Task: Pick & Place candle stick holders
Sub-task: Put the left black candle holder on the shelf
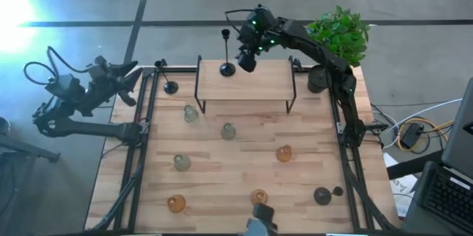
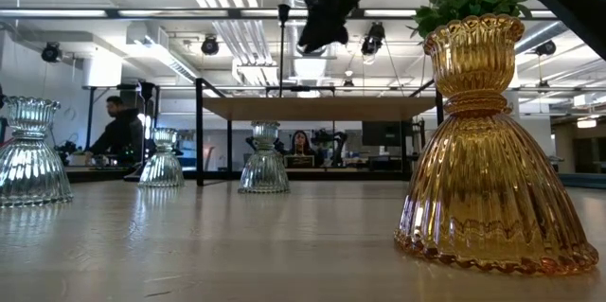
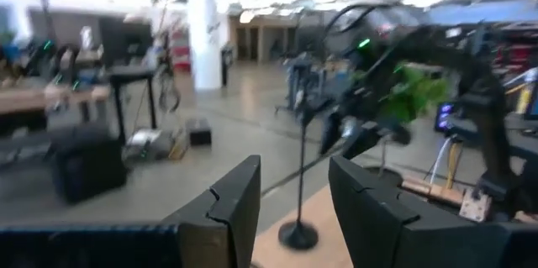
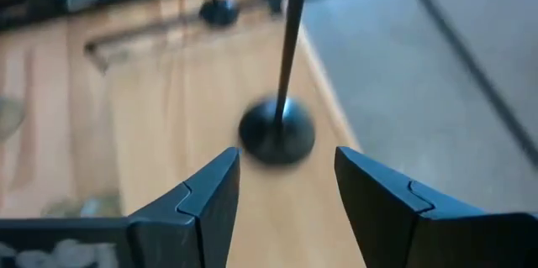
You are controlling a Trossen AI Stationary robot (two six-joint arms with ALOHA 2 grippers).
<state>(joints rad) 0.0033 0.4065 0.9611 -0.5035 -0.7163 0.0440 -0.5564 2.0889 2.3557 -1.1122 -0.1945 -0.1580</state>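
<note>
Upright on a small raised wooden shelf at the far edge of the counter stands a slim black candlestick, its stem vertical and its domed base flat on the shelf's left part. Just beside it, on its right in the overhead view, hangs the right claw, fingers partly open and holding nothing. The right wrist camera shows the candlestick's round base just ahead of the gap between the open fingers, not yet between them, so the stem lies straight in front of this claw. The right arm is clearly the nearer one.

The left claw waits well off the counter's left side, also open and empty, with the same candlestick far ahead of it. A second black candlestick sits on the counter left of the shelf, and a third lies near the front right corner. Pale green and amber glass holders are scattered across the counter. A potted plant stands at the far right corner.
</note>
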